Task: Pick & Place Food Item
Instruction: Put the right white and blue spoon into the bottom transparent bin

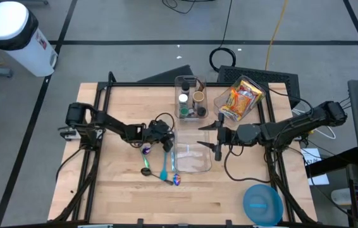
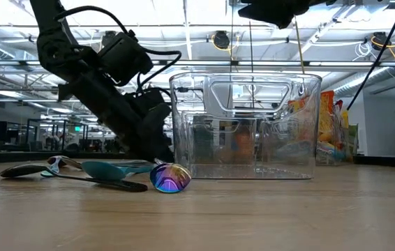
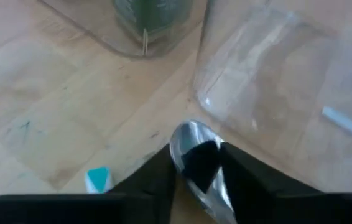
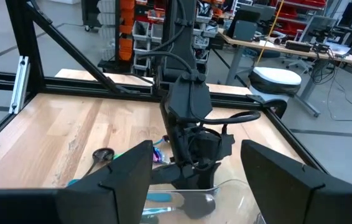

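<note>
Wooden bench (image 1: pixel 122 196) is carrying a clear bin (image 1: pixel 192 152) at centre. Left end effector (image 1: pixel 168 143) is reaching down just beside the bin's left wall, fingers partly apart, straddling a silver spoon (image 3: pixel 196 158) at its bowl end; firm grip cannot be told. The spoon's long axis is running along the fingers, bowl pointing toward the bin. Right end effector (image 1: pixel 217 134) is hovering over the bin's right edge, partly open, holding nothing.
</note>
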Available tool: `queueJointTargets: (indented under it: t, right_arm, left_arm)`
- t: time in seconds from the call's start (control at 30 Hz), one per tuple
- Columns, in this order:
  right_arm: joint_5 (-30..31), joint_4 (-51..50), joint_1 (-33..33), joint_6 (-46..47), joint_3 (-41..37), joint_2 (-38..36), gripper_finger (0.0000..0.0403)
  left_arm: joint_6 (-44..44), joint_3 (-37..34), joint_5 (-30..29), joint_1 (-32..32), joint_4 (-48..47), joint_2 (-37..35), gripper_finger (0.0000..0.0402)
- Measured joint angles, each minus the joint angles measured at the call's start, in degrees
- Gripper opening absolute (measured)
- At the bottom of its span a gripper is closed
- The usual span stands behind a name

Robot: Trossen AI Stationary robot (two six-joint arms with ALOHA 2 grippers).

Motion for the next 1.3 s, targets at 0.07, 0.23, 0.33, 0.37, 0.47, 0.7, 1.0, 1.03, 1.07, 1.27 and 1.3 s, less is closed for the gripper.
queueJointTargets:
  t: [0.07, 0.23, 0.33, 0.37, 0.47, 0.7, 1.0, 1.03, 1.07, 1.27, 1.3]
  right_arm:
    - [0.0, 0.0, 0.0, 0.0, 0.0, 0.0, 0.0235]
    - [0.0, 0.0, 0.0, 0.0, 0.0, 0.0, 0.0235]
    - [0.0, 0.0, 0.0, 0.0, 0.0, 0.0, 0.0235]
    - [0.0, 0.0, 0.0, 0.0, 0.0, 0.0, 0.0235]
    - [0.0, -0.07, 0.0, 0.0, 0.0, 0.0, 0.0235]
    - [-0.02, -0.11, -0.04, 1.19, 0.0, 0.0, 0.0235]
    - [0.06, 0.11, -0.11, 2.34, 0.0, 0.23, 0.0235]
    - [0.07, 0.21, -0.19, 3.02, 0.0, 0.5, 0.0235]
    - [0.01, 0.23, -0.36, 3.45, 0.0, 0.82, 0.0235]
    - [-0.09, 6.37, -1.64, 5.9, 0.0, 5.85, 0.0235]
    - [-0.24, 8.56, -1.89, 6.01, 0.0, 7.16, 0.0235]
  left_arm:
    - [-0.05, -0.04, 0.11, -0.04, -0.34, -0.21, 0.0096]
    - [-0.33, 0.02, 1.11, -0.04, 0.13, -0.31, 0.0018]
    - [1.07, -0.02, 0.89, -0.04, -0.38, -1.87, 0.0018]
    - [2.28, -0.05, 0.48, -0.04, -0.61, -2.72, 0.0022]
    - [5.34, -0.13, -1.63, -0.14, -3.82, -7.39, 0.002]
    - [12.52, -0.26, -11.26, -2.36, -9.66, -22.91, 0.0012]
    - [26.22, -0.21, -10.51, -9.18, 10.29, -30.16, 0.0011]
    - [27.63, -0.21, -10.47, -10.06, 13.07, -29.65, 0.0008]
    - [28.95, -0.19, -10.45, -10.83, 15.69, -29.0, 0.0006]
    - [37.35, -0.19, -6.63, -14.77, 27.63, -25.29, 0.001]
    - [38.39, -0.19, -6.0, -15.27, 29.03, -24.62, 0.0007]
